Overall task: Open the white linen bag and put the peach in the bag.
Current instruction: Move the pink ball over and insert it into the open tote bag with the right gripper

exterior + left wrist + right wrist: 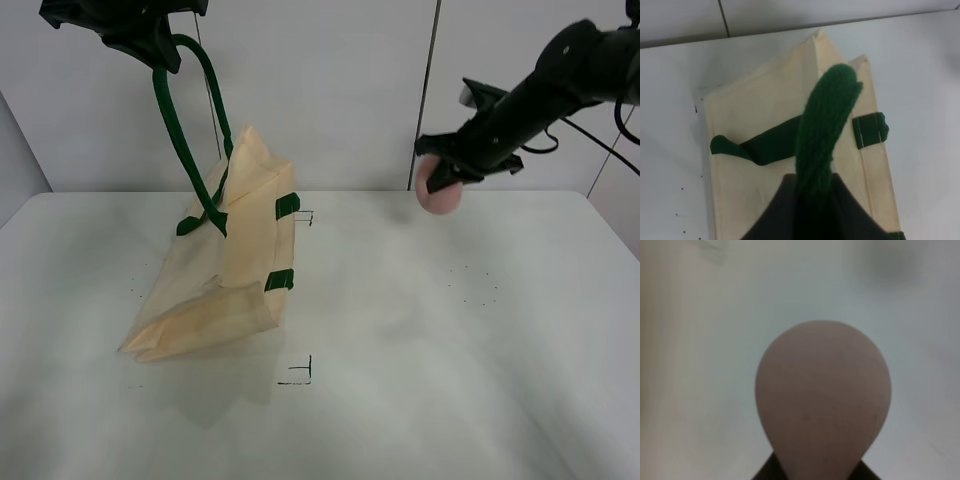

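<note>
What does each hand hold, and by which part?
The left hand holds the white linen bag by a green strap; the right hand holds the peach by its upper part.

A white table (450,380) stands before pale, seamed wall panels (330,90).

- white linen bag (235,255): cream cloth tote with dark green straps and tabs, hanging tilted from one raised strap, its lower end on the table (450,380), left of centre; the other strap droops across its face
- peach (441,193): small, round, dusty pink, up off the table, well apart from the bag on its right
</note>
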Robot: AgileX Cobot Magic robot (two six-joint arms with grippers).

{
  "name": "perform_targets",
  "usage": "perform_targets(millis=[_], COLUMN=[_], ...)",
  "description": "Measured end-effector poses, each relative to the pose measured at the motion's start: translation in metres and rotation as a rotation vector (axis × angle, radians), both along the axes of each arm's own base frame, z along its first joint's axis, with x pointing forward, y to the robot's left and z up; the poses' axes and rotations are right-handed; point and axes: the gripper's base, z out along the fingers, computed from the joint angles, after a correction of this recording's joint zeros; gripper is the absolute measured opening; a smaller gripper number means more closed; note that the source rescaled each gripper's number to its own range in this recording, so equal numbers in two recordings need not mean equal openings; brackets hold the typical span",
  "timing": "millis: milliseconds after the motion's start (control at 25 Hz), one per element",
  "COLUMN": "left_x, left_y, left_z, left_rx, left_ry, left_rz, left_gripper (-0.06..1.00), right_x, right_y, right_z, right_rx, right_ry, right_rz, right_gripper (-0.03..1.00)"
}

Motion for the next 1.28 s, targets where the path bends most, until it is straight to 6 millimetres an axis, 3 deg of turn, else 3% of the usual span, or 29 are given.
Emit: perform_targets(millis=[160,320,440,560,800,1280], left_x=[0.0,0.0,0.0,0.0,0.0,-0.001], left_y=[0.0,0.0,0.0,0.0,0.0,0.0], left_z=[0.0,0.0,0.0,0.0,0.0,0.002], left_rx=[0.003,0.004,0.004,0.004,0.004,0.003], left_ry=[-0.001,-0.001,-0.001,-0.001,-0.001,-0.005], left_rz=[-0.005,-0.006,-0.006,-0.006,-0.006,-0.006], left_gripper=[0.0,0.0,0.0,0.0,0.0,0.0], right_x=[-0.004,-0.021,-0.032,-0.037,-0.03,-0.017], right_y=[0.053,0.112,0.149,0.175,0.192,0.207], right_z=[0.03,0.037,0.028,0.002,-0.048,-0.082], right_rx=[0.06,0.114,0.136,0.122,0.087,0.129], right_ry=[-0.096,-0.146,-0.157,-0.14,-0.123,-0.201], right_rz=[0.134,0.239,0.317,0.413,0.507,0.461], right_gripper=[0.0,0.0,0.0,0.0,0.0,0.0])
